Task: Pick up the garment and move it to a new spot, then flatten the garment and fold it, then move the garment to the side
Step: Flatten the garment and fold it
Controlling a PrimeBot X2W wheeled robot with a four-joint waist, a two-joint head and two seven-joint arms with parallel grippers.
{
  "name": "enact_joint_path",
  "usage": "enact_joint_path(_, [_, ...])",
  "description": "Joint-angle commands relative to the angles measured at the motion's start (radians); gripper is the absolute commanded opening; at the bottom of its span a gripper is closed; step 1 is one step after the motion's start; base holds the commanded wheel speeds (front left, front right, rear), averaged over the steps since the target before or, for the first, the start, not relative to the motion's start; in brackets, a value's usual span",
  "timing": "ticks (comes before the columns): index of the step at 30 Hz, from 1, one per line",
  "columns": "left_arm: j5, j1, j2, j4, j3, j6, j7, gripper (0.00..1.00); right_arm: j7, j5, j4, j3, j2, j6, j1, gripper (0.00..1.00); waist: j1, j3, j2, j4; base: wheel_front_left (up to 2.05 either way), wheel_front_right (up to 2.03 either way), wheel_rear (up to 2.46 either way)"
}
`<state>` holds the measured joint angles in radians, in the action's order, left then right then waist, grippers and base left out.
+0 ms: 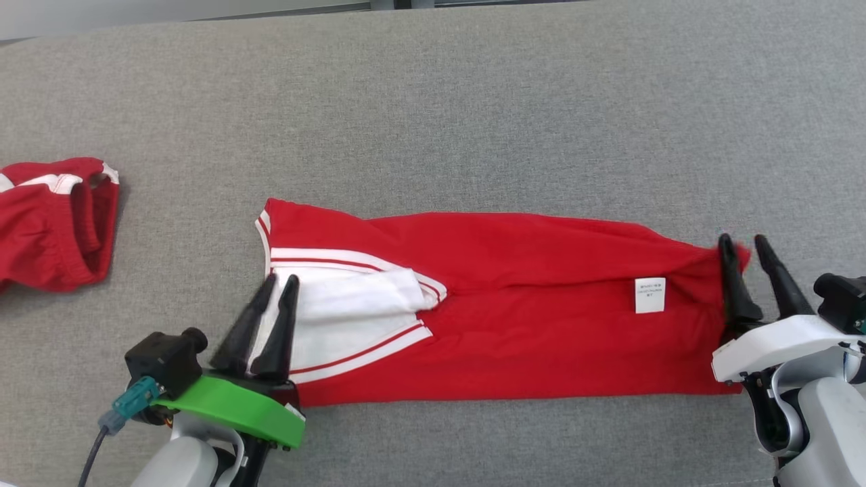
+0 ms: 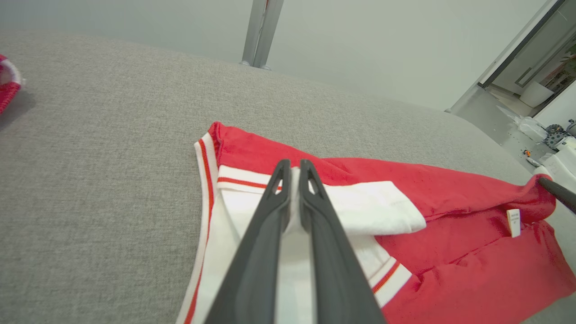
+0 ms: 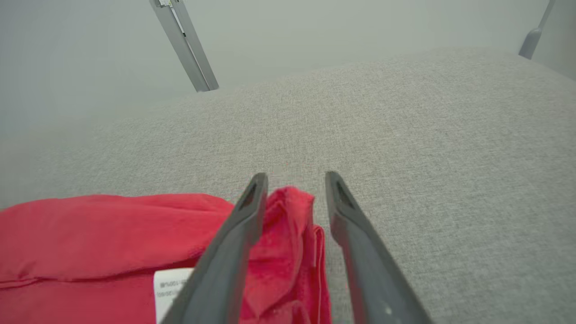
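Garment (image 1: 528,318) lies flat on the grey surface (image 1: 473,101), long axis 9-to-3 in head view, just below centre. Left gripper (image 1: 281,277) is at 8 o'clock over the white striped end. Its fingers are a slit apart with white cloth in the gap; can't tell if it's pinched. Right gripper (image 1: 741,238) is at 3 o'clock, fingers clearly apart. The bunched red corner sits between them, touching one finger, not clamped. Second red piece (image 1: 54,223) is at 9 o'clock, well apart.

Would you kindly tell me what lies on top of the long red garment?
A white fabric flap is folded over the red garment near its left end, and a small white label sits near its right end. Whatever lies beneath the flap is covered.
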<state>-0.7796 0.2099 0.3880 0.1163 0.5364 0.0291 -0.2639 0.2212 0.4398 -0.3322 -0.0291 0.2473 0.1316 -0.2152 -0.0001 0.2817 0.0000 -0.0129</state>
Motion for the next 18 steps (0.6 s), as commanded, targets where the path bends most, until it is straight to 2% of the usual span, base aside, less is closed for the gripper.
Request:
enact_joint_path(1, [0.026,-0.011,-0.006,0.001,-0.028,-0.002,0.0,1.0,0.008,0.013,0.02,-0.001,0.006,-0.002,0.015,1.0,0.0001,-0.005,0.0,0.002,0.0,0.0,0.0])
enact_joint_path(7, [0.143,-0.037,-0.051,-0.026,-0.161,0.002,0.0,1.0,0.025,0.043,0.082,0.006,0.017,-0.002,0.048,1.0,0.0001,-0.018,0.0,-0.001,0.0,0.0,0.0])
enact_joint_path(13, [0.328,-0.077,-0.126,-0.078,-0.318,-0.015,0.0,1.0,-0.011,0.062,0.035,0.024,-0.002,-0.002,0.067,1.0,0.0001,-0.027,0.0,0.0,0.0,0.0,0.0])
enact_joint_path(18, [0.456,-0.11,-0.21,-0.102,-0.442,-0.056,0.0,1.0,-0.009,0.078,-0.028,0.021,-0.022,-0.002,0.066,1.0,0.0001,-0.028,0.0,0.003,0.0,0.0,0.0])
